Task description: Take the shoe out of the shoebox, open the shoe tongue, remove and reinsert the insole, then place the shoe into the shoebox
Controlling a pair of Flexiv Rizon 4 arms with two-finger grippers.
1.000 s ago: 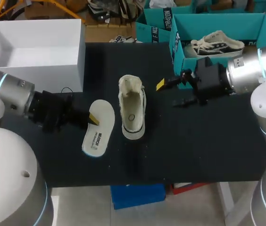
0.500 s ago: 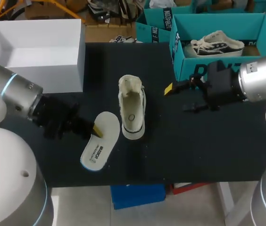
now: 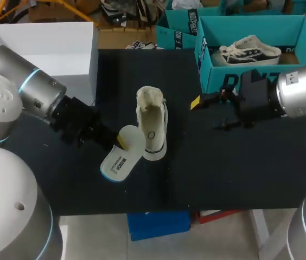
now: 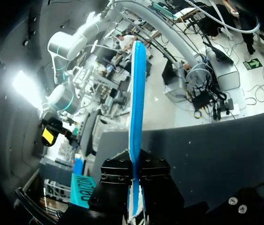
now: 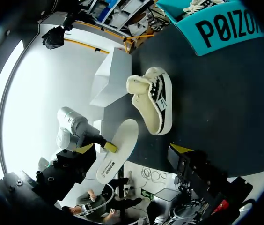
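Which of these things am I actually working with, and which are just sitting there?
In the job: shoe; insole, pinched in the left gripper; right gripper, open and empty; teal shoebox, probably.
Lying about: second shoe inside the teal shoebox; white box, empty, though it might be the job's box instead.

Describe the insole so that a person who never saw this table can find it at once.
On the black table, find the cream shoe standing alone in the middle. Beside its heel, on my left arm's side, the left gripper pinches the insole: the only flat, foot-shaped piece, cream with a blue edge.
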